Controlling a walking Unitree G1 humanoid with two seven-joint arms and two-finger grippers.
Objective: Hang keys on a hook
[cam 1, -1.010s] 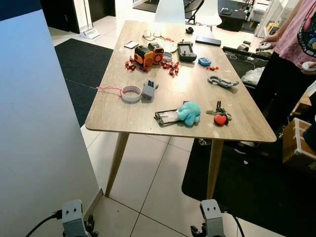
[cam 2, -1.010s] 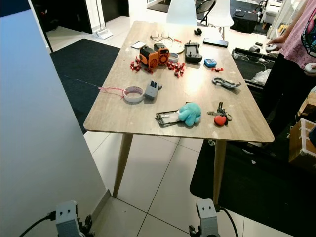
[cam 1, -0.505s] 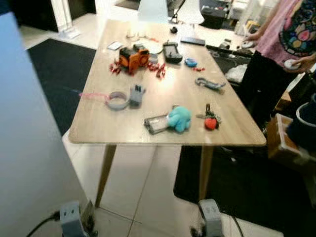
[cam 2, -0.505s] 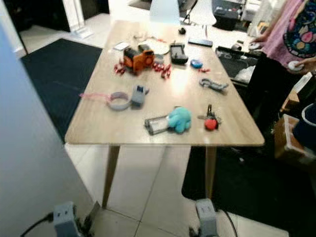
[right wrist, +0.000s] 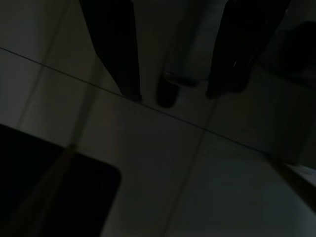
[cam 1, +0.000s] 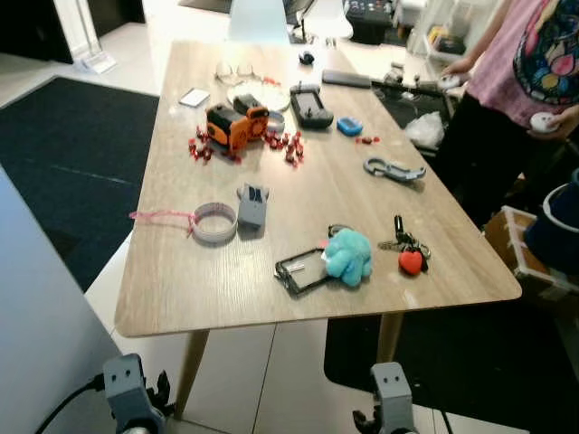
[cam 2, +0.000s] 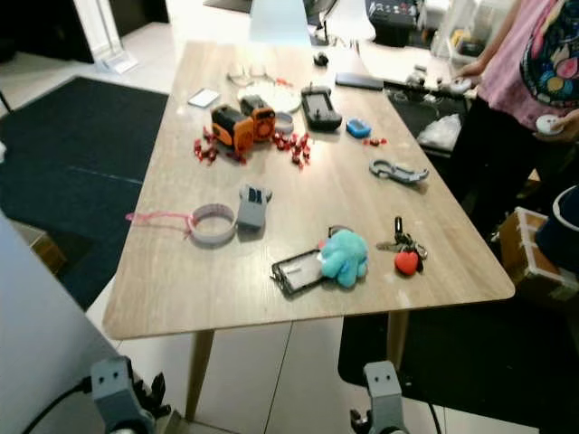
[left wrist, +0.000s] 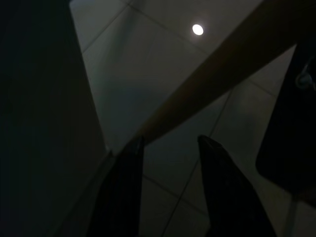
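The keys (cam 1: 403, 246), a small dark bunch with a red heart fob (cam 1: 411, 261), lie on the wooden table (cam 1: 181, 289) near its front right corner. Both arms hang low in front of the table: the left arm (cam 1: 125, 387) below its front left edge, the right arm (cam 1: 390, 398) below the keys. In the dark left wrist view my left gripper (left wrist: 170, 140) is open over floor tiles and a table leg (left wrist: 207, 74). My right gripper (right wrist: 174, 94) is open too, above tiles and the edge of a dark rug (right wrist: 54, 197).
On the table also lie a teal plush (cam 1: 348, 256) on a card holder (cam 1: 300, 271), a tape roll (cam 1: 214, 222), a grey carabiner (cam 1: 393, 168), an orange toy (cam 1: 233, 123) and red bits. A person (cam 1: 520, 81) stands at the right side. A white panel (cam 1: 36, 344) stands at my left.
The camera has come closer to the table and turned, so the table looms larger. The things on it lie as before. Both arms still hang low.
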